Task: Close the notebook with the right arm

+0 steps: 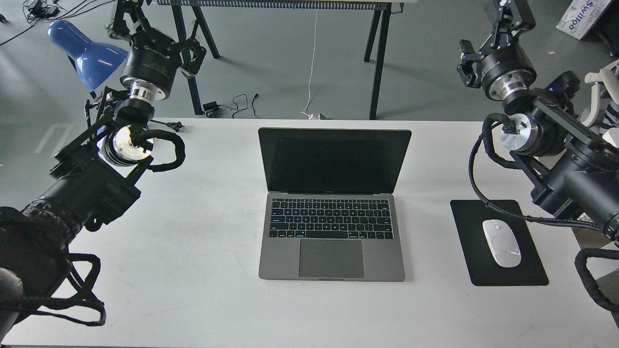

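Note:
The notebook [331, 227] lies open at the middle of the white table [203, 270]. Its black screen [333, 160] stands upright, facing me, with the keyboard and trackpad toward the front. My right arm [527, 130], with a blue module at its wrist, is raised at the right edge, well to the right of the notebook and apart from it. Its gripper [512, 14] is at the top edge of the view, dark and partly cut off. My left arm [87, 193] is raised at the left, its gripper [126, 17] likewise cut off at the top.
A white mouse [502, 242] rests on a black mouse pad [522, 275] right of the notebook, below the right arm. A blue desk lamp [87, 50] stands behind the left arm. Black trestle legs [379, 58] and cables stand on the floor beyond the table's far edge.

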### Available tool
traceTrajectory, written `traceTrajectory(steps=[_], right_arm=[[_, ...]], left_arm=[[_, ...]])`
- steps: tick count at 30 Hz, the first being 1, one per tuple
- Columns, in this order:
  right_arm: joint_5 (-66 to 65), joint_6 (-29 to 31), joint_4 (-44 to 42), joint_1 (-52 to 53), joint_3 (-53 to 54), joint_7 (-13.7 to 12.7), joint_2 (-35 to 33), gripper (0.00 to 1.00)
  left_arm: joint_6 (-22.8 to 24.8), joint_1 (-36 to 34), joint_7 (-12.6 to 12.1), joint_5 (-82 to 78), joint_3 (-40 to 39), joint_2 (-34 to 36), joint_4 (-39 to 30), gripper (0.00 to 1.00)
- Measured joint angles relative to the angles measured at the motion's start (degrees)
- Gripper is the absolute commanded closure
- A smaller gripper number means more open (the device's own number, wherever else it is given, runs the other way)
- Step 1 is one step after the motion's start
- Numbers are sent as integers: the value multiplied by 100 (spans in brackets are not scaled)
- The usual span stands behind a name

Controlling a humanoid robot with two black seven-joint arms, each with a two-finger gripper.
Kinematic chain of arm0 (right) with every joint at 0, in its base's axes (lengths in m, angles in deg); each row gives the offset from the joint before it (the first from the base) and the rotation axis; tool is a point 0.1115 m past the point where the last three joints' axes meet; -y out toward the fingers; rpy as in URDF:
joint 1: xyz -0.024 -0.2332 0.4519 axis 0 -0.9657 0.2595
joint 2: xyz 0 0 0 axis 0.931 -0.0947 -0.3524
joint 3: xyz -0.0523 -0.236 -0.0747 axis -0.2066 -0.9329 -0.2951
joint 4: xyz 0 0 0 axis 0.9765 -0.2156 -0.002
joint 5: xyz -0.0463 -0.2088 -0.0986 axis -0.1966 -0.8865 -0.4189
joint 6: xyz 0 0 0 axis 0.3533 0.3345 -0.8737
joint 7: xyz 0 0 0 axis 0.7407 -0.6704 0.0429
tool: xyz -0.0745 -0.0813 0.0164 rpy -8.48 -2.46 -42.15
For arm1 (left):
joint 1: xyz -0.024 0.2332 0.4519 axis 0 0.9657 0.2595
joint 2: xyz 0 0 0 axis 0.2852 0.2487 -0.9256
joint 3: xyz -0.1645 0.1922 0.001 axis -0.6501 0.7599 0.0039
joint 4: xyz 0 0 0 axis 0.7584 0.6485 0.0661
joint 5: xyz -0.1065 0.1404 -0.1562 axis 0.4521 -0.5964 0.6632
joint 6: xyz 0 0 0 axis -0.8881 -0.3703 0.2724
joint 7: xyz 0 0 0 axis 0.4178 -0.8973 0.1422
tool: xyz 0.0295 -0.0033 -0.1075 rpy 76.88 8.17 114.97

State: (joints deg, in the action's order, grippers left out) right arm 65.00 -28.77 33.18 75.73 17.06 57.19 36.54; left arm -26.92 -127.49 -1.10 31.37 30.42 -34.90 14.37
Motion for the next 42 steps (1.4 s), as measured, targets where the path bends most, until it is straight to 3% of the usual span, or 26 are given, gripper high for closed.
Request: traceTrajectory(steps=[19, 42], right_arm=[[-144, 18, 6, 73, -369, 0, 3, 2], [-384, 349, -30, 1439, -3805, -103, 230, 2]], left_arm=[[-112, 0, 0, -58, 9, -8, -18, 0], [-110, 9, 0, -66, 9, 0, -17, 0]])
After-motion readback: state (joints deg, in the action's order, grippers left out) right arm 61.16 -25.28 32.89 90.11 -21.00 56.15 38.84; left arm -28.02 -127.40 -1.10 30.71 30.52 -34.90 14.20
